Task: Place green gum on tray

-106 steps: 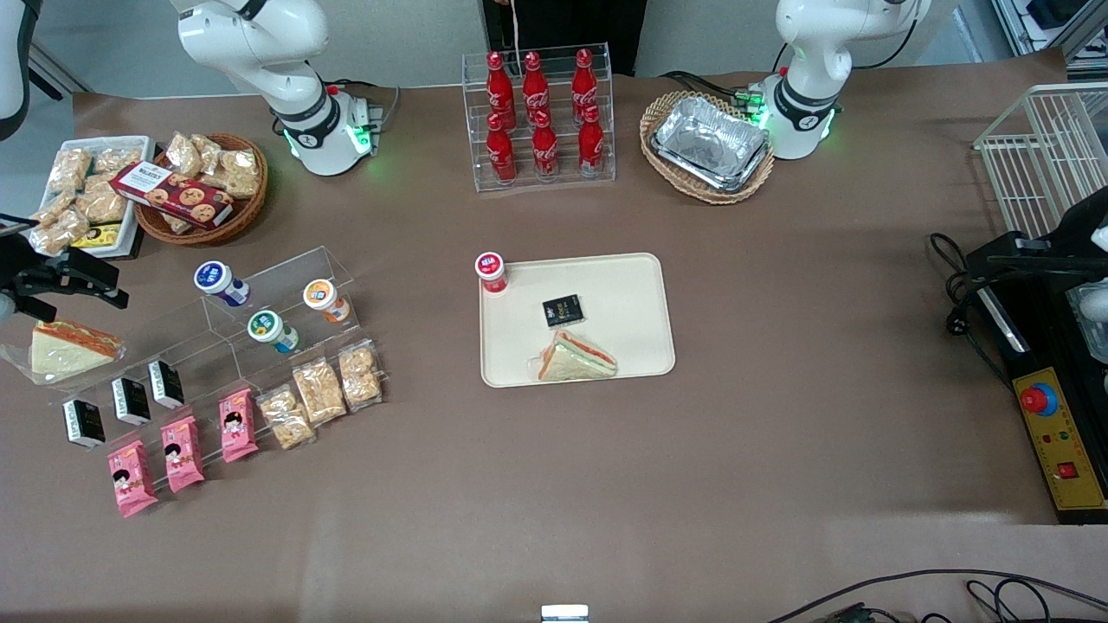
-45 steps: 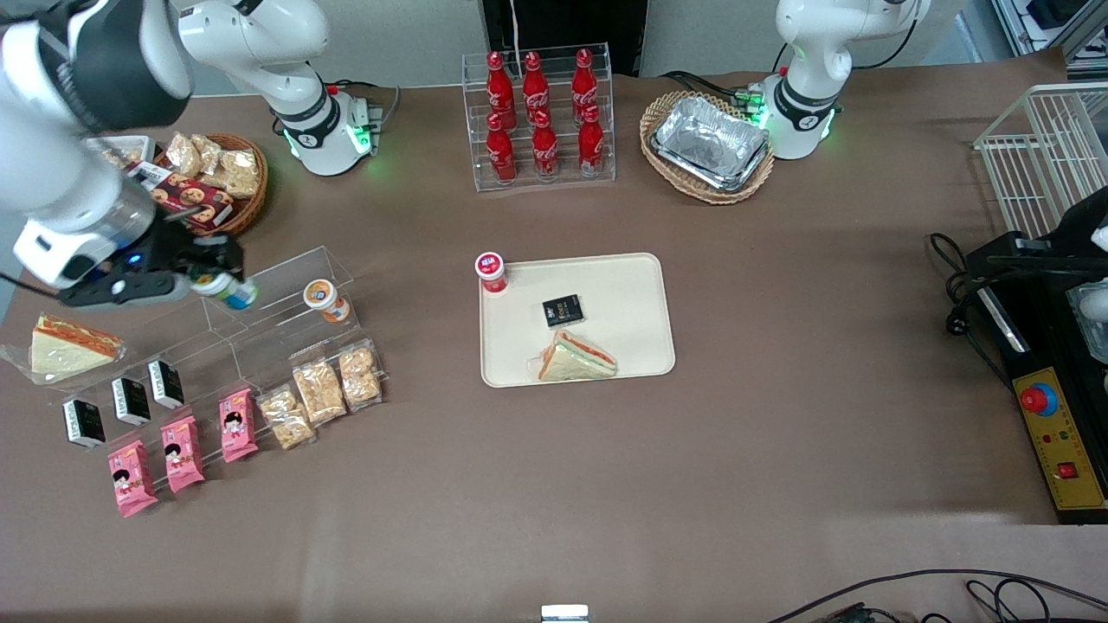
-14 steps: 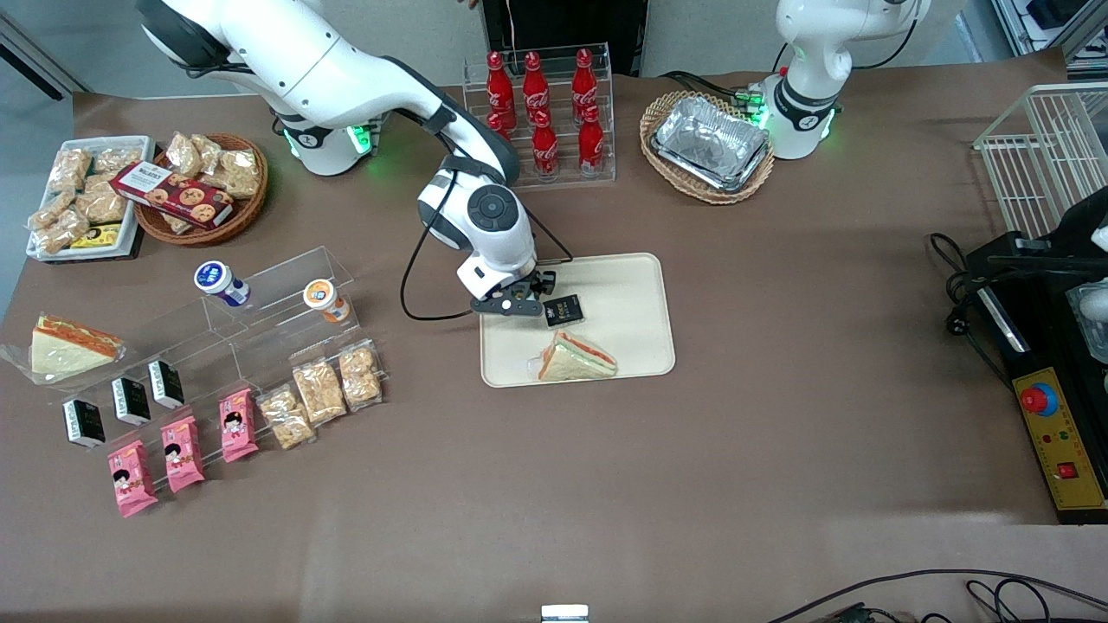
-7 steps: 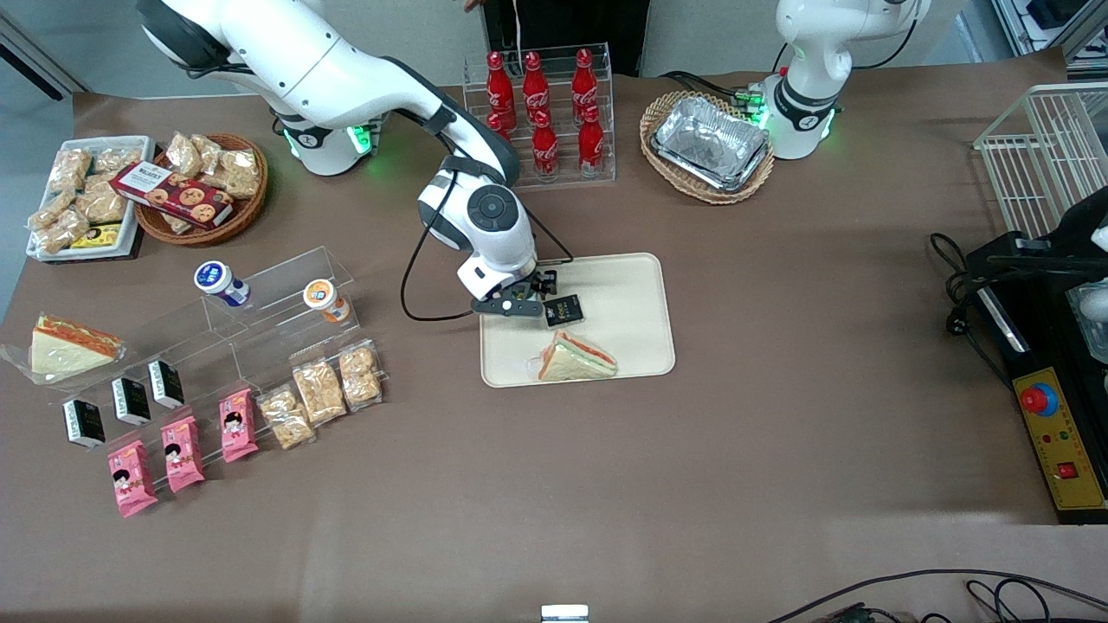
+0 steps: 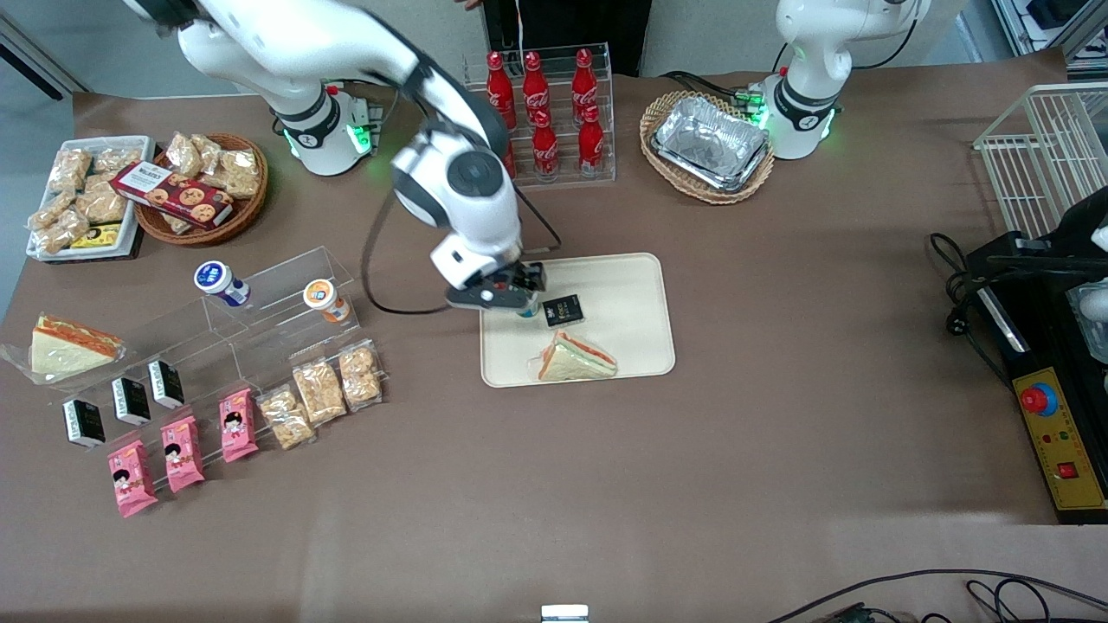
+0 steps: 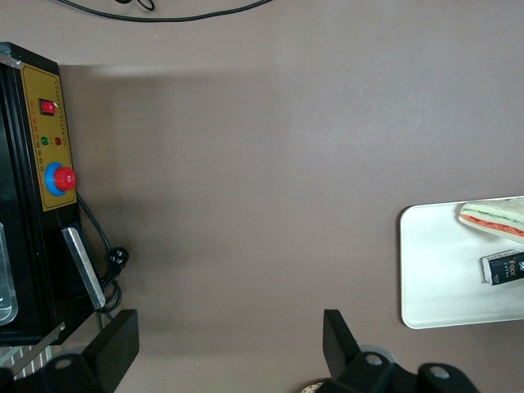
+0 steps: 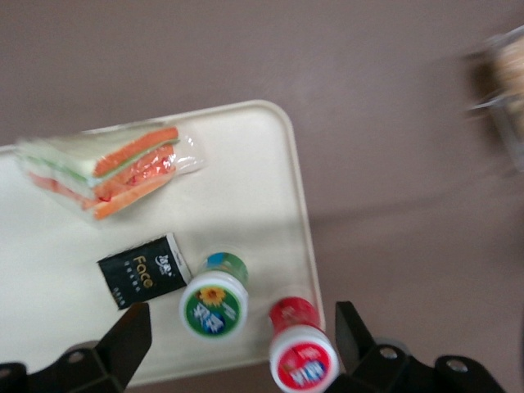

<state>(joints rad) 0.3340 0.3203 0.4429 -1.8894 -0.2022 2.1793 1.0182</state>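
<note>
Front view: the pincer (image 5: pixel 518 298) hangs above the flat beige rectangular tray (image 5: pixel 632 346).

Right wrist view: the small white green-lidded gum bottle (image 7: pixel 214 301) stands on that tray, fingers (image 7: pixel 123 344) spread clear. Retreat should be vertical, avoiding the red-lidded bottle (image 7: pixel 301 352) beside it.

The gripper (image 5: pixel 517 298) hangs with fingers spread, right above a green-lidded bottle (image 7: pixel 303 356) that stands upright. A black packet (image 5: pixel 563 310) lies flat just beside the gripper, toward the parked arm's end. A wrapped sandwich (image 5: pixel 576 356) lies nearer the front camera than the gripper. A rack of cola bottles (image 5: pixel 538 112) stands farther from that camera. An orange-lidded bottle (image 5: pixel 325 299) and a blue-lidded bottle (image 5: pixel 221 283) lie well off toward the working arm's end.
</note>
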